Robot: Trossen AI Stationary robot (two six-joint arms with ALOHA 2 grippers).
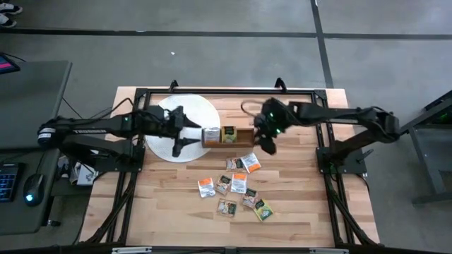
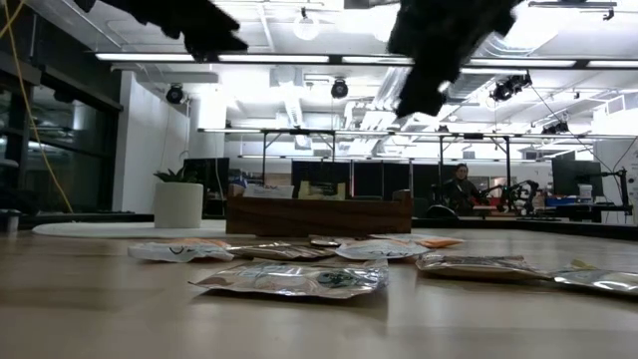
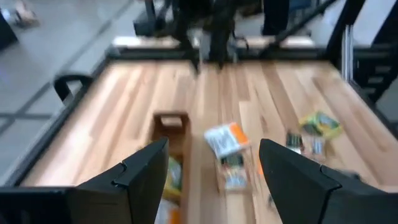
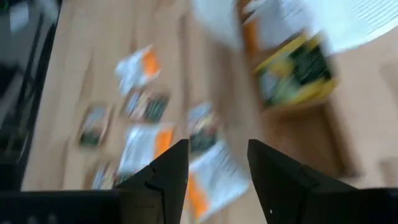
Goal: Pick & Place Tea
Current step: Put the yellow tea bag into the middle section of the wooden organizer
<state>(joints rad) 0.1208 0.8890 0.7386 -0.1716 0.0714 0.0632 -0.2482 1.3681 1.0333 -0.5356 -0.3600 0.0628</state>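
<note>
Several small flat tea sachets point(image 1: 236, 185) lie loose on the wooden table, near of the long brown box point(image 1: 246, 137). In the box sit an orange-and-white sachet point(image 1: 210, 135) and a green-and-yellow one point(image 1: 229, 134), the latter also in the right wrist view point(image 4: 295, 71). My right gripper point(image 1: 269, 146) hangs open above the box's right end, nothing between its fingers point(image 4: 168, 171). My left gripper point(image 1: 192, 134) hovers open over the white disc point(image 1: 191, 106), left of the box, and holds nothing point(image 3: 214, 180).
The white round disc lies at the box's left end. A black frame point(image 1: 226, 92) runs along the table's far edge and down both sides. Bare wood lies left of the loose sachets and toward the near edge point(image 1: 169, 212).
</note>
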